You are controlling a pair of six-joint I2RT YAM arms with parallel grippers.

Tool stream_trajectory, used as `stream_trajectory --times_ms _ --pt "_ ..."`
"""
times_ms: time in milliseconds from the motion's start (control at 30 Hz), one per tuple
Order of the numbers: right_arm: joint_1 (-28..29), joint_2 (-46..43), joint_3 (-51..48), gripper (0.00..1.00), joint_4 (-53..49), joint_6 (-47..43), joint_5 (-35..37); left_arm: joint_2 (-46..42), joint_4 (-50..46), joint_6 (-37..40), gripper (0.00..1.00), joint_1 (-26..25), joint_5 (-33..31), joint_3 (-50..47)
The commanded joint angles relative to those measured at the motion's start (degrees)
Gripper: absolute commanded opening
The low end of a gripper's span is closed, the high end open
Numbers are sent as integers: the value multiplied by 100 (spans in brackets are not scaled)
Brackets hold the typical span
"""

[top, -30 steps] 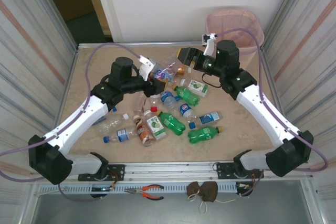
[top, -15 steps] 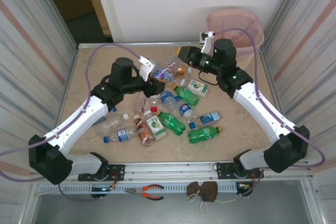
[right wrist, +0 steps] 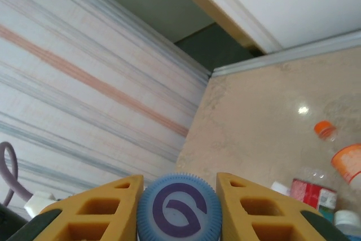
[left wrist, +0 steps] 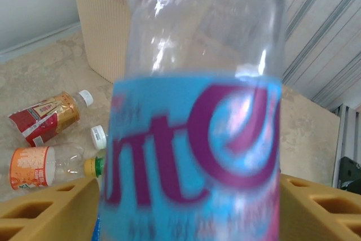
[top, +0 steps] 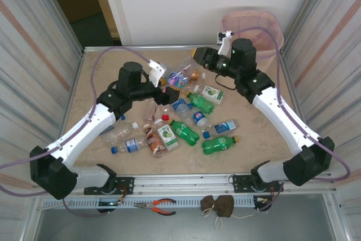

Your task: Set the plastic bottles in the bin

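Holding blue-label bottle point(top: 179, 76) by cap only in right gripper point(right wrist: 179, 182), near bin point(top: 271, 23); can't tell if left gripper point(left wrist: 189, 190) grips. Could pivot, drop short.

The overhead view is lit evenly and softly from above. The beige table point(top: 101, 77) is rendered bright, and only faint shadows are cast beneath the plastic bottles point(top: 184, 131). The metal side panels point(top: 34, 55) are splayed outwards — a wide-angle stretch at the edges. In the left wrist view the clear bottle point(left wrist: 203, 26) is caught too close for focus: its blue label point(left wrist: 192, 156) is smeared and white glare streaks are seen on the plastic, while the background is kept sharper. In the right wrist view the blue cap point(right wrist: 179, 210) is softened, and a small highlight is thrown on the tabletop.
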Motion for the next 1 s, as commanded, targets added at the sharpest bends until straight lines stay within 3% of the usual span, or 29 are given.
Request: stream_trajectory --times_ms 0,300,433,967 --pt "-387 -106 459 24 -397 -542 184 -289 177 51 80 -20 -149 -78" --pt "-1908 284 1623 24 -756 -1373 310 -377 227 30 81 -23 -241 -148" --pt "-2290 786 2332 23 -961 -1895 537 -375 224 9 81 -18 -260 -147" --pt "-2502 3535 5427 22 -2917 -3992 1100 -337 217 37 82 -17 -583 -332"
